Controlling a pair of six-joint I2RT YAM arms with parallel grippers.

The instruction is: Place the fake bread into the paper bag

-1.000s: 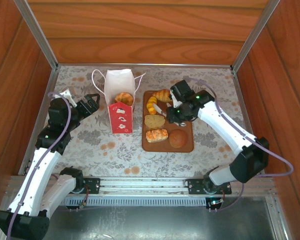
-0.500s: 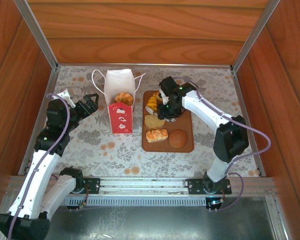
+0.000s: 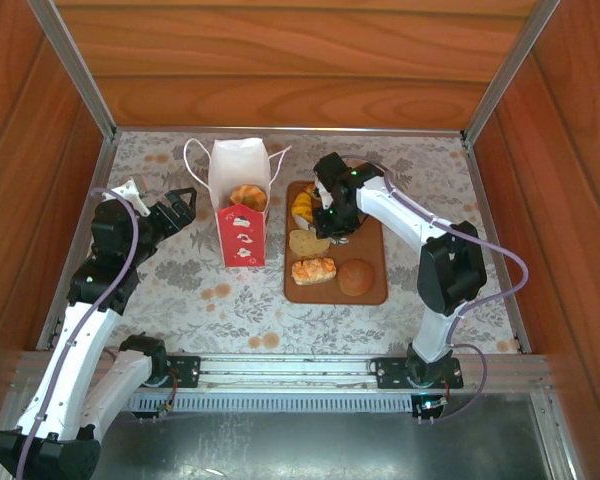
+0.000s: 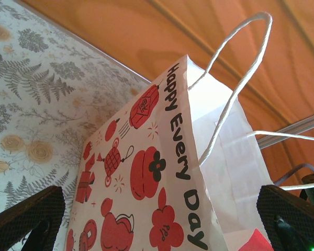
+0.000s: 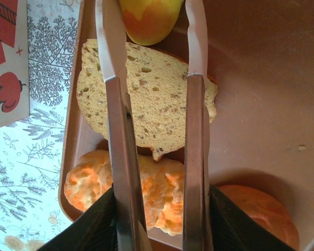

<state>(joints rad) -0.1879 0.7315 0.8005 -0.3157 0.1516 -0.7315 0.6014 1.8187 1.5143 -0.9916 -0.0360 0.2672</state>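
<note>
- R gripper (image 5: 149, 8) closing on glossy yellow-orange croissant (image 5: 149, 21), not yet clamped, over the tray.
- Porous, seeded bread slice (image 5: 146, 99) lies flat on smooth brown rect. tray (image 5: 251, 78); lumpy glazed loaf (image 5: 157, 193) & round bun (image 5: 261, 209) at tray's near end.
- L gripper (image 3: 185, 205) spread wide, empty, just beside white paper bag (image 4: 162, 172) w/ red prints, cord loop handles.
- One ridged pastry (image 3: 248, 196) already inside bag.

Our flowered table (image 3: 180, 290)
We see a paper bag (image 3: 242, 235) standing left of centre, a brown tray (image 3: 372, 290) just to its right.
</note>
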